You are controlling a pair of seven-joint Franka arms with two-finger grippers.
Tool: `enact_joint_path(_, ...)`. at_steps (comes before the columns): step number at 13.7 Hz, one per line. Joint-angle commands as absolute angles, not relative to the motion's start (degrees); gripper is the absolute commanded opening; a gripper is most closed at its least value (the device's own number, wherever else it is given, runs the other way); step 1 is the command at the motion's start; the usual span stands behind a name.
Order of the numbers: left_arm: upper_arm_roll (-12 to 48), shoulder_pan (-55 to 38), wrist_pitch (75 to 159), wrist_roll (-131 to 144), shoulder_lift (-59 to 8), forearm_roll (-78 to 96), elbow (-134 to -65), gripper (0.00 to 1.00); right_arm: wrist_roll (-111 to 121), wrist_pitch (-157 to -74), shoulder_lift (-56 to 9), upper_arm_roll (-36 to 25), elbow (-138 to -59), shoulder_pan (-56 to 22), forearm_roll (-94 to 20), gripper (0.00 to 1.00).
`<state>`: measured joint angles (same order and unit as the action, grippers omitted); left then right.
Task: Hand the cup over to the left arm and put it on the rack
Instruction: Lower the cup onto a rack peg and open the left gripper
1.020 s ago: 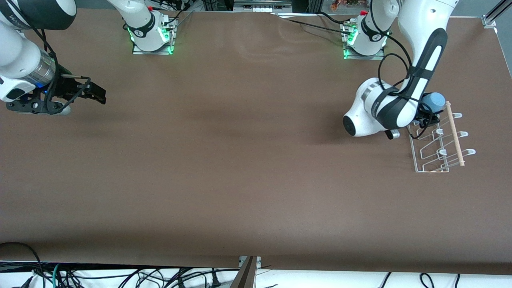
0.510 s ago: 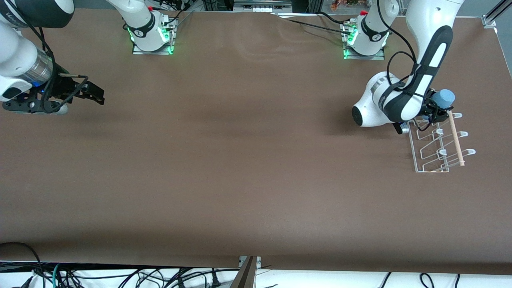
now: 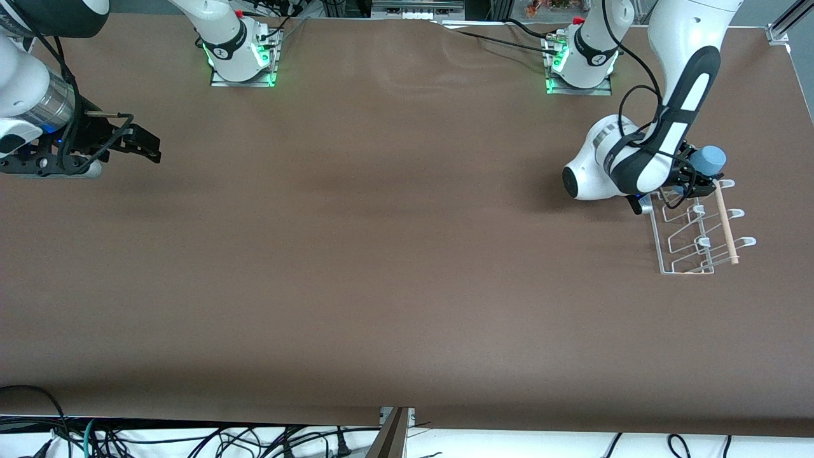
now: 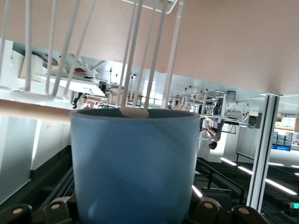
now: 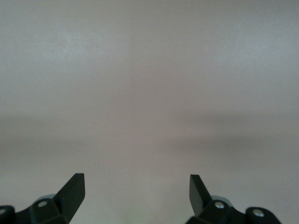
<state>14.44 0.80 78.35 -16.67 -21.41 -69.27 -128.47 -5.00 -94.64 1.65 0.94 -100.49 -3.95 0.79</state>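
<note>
The light-blue cup is held in my left gripper, which is shut on it over the end of the white wire rack that lies farther from the front camera. In the left wrist view the cup fills the space between the jaws, its rim touching a wire peg, with the rack's wooden dowel beside it. The dowel runs along the rack's outer side. My right gripper is open and empty above the table at the right arm's end; its fingertips show spread apart.
The brown table spreads wide between the two arms. Both arm bases stand at the table's edge farthest from the front camera. Cables hang below the table's near edge.
My left gripper has carried the cup a short way toward the rack's dowel side. My right gripper has barely moved.
</note>
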Motion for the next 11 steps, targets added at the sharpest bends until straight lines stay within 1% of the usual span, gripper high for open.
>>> enact_joint_path(1,14.9,1.5,79.1,-14.2,-22.8,-72.4,-129.1,0.0,-4.0,-92.8,-0.3,0.4,-96.6,-4.6,0.9,0.99)
enact_joint_path(4,14.9,1.4,79.5,-14.0,-25.0,-74.4,-129.1,0.0,-4.7,-92.8,-0.4,0.4,-96.3,-4.6,0.9,0.99)
enact_joint_path(5,14.9,1.5,79.6,-13.2,-25.4,-74.7,-129.1,0.07,-4.7,-92.8,-0.4,0.4,-96.3,-4.6,1.0,0.99)
enact_joint_path(6,14.9,1.5,79.9,-13.1,-25.6,-74.7,-129.1,0.35,-4.8,-92.8,-0.4,0.4,-96.2,-4.5,1.0,0.99)
enact_joint_path(7,14.9,1.5,80.0,-13.1,-25.6,-74.7,-129.1,0.99,-4.8,-92.8,-0.5,0.4,-96.1,-4.4,1.0,0.99)
enact_joint_path(11,14.9,1.5,80.0,-13.1,-25.0,-74.7,-128.9,1.0,-4.8,-93.3,-0.6,0.4,-96.0,-4.4,1.2,0.99)
